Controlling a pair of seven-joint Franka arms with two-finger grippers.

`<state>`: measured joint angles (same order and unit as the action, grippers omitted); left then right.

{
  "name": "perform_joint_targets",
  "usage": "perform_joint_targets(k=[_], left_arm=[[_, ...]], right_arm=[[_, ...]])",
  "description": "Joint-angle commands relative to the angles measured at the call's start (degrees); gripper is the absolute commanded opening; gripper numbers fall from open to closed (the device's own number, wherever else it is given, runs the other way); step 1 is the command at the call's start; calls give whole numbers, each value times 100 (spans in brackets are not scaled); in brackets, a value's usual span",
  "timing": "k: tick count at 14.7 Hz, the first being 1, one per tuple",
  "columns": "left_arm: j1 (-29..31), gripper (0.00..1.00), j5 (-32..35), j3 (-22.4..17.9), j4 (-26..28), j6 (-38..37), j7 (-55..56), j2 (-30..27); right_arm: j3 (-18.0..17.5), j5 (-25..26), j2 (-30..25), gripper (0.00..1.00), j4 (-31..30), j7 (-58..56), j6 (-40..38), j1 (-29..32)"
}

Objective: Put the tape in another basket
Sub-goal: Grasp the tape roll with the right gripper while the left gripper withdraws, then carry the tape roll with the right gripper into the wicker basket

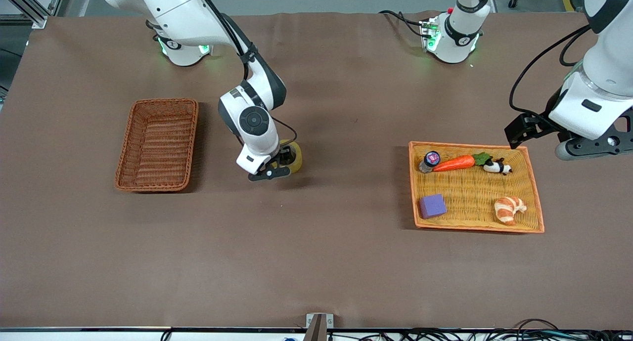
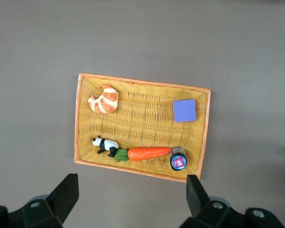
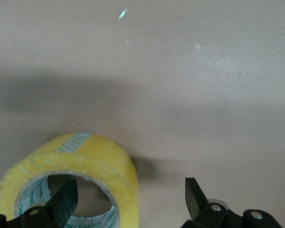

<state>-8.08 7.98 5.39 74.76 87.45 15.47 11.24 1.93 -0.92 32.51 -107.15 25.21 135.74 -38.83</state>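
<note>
The yellowish tape roll (image 1: pixel 296 157) lies flat on the brown table, between the two baskets. In the right wrist view the tape (image 3: pixel 85 156) is right at the jaws. My right gripper (image 1: pixel 285 159) is down at the roll and open: one finger (image 3: pixel 66 197) is inside the core, the other finger (image 3: pixel 194 192) is outside the wall, over bare table. The reddish-brown wicker basket (image 1: pixel 157 146) stands empty toward the right arm's end. My left gripper (image 1: pixel 518 132) is open and empty, up in the air over the edge of the orange-yellow tray (image 1: pixel 474 192).
The tray (image 2: pixel 142 118) holds a carrot (image 1: pixel 454 163), a small bottle (image 1: pixel 429 161), a panda figure (image 1: pixel 497 167), a purple block (image 1: pixel 432 205) and a croissant (image 1: pixel 509 210). Bare table lies between the tape and the wicker basket.
</note>
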Motion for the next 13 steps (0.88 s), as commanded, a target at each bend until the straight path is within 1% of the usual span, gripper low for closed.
perform_joint_targets(k=[1,2,3,4,5,6,7,8,9,10,11,12,13], left_arm=[[253,100,-95,50,56,-97,-385,-122],[272,100,-95,33,56,-227,-665,-122],[411,100,-104,15,65,-377,-981,-122],[743,100,-226,67,83,-404,-1315,-175],[816,100,-410,7,170,-405,-1536,-271],[843,100,-507,-72,371,-396,-1625,-359],[782,100,-534,-308,590,-387,-1617,-577],[712,100,-535,-354,862,-326,-1609,-727],[694,100,-535,-372,1152,-178,-1583,-894],[694,100,-535,-372,1494,50,-1521,-1105],[720,100,-535,-363,1646,148,-1608,-1185],[737,100,-535,-363,1647,149,-1626,-1194],[746,100,-535,-363,1630,184,-1626,-1195]], right_arm=[[26,92,-157,99,-253,37,241,-107],[26,92,-114,96,-253,46,286,-107],[26,92,-96,90,-253,55,295,-133],[26,101,-87,81,-253,55,295,-151],[26,101,-70,73,-253,55,295,-151],[35,101,-35,72,-253,55,295,-151],[35,127,-8,72,-253,55,295,-151],[35,197,9,71,-253,63,304,-151],[35,215,10,67,-253,63,304,-142],[35,215,10,56,-253,63,304,-142],[35,215,10,38,-253,81,295,-151],[44,215,10,14,-227,185,269,-125],[44,215,10,2,-192,326,217,-124]])
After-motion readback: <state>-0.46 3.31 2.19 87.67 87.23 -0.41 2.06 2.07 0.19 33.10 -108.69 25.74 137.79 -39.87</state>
